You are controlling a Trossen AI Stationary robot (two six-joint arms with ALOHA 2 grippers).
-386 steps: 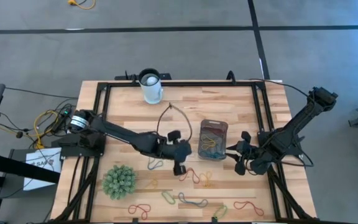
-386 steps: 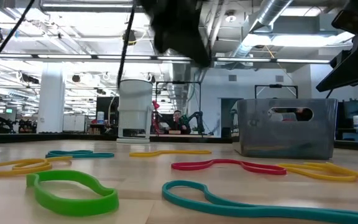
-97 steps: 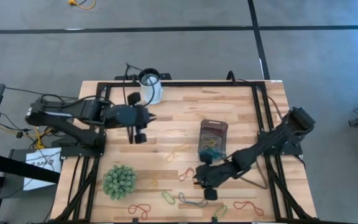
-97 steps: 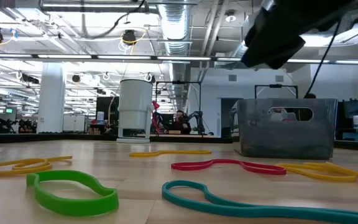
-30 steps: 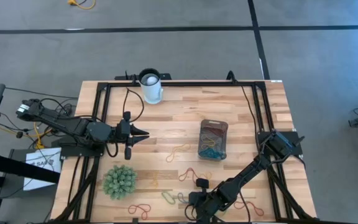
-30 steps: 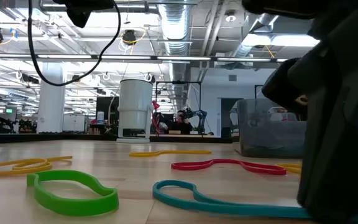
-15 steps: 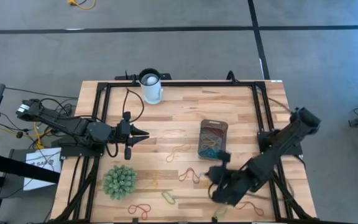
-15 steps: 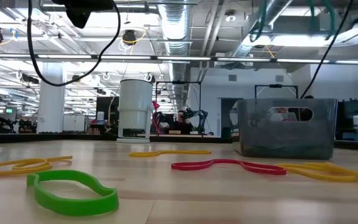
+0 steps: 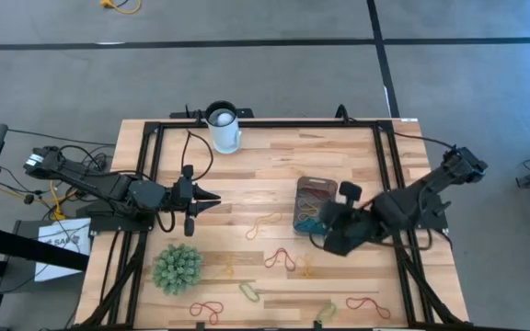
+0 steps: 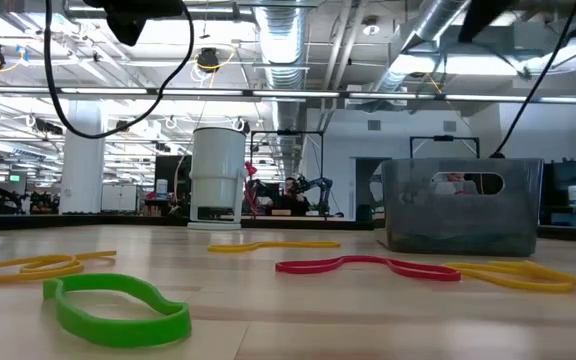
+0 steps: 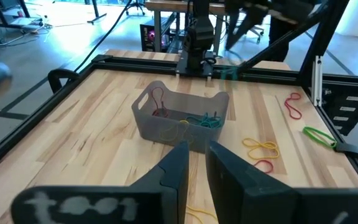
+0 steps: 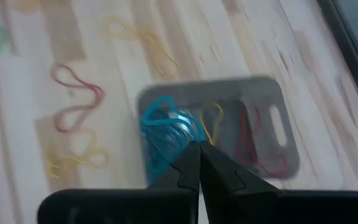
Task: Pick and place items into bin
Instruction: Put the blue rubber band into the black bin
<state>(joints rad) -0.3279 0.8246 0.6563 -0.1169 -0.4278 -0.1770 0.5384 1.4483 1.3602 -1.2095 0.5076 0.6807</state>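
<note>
Lying flat on the wooden table (image 9: 265, 175), the loose bands are thin, floppy loops: a yellow band (image 9: 263, 224), a red band (image 9: 281, 258), a green band (image 10: 118, 305), and others along the near edge. The bin (image 9: 315, 206), clear and grey-tinted with rounded corners, holds red, yellow and teal loops. The right gripper (image 12: 197, 163) hangs over the bin's near end with its fingers pinched together on a teal band (image 12: 165, 134), which dangles above the bin. The left gripper (image 11: 192, 167) waits at the table's left side, fingers narrowly apart and holding nothing. A white cup (image 9: 224, 127) stands at the far edge; a green spiky ball (image 9: 176, 268) sits near the left front.
</note>
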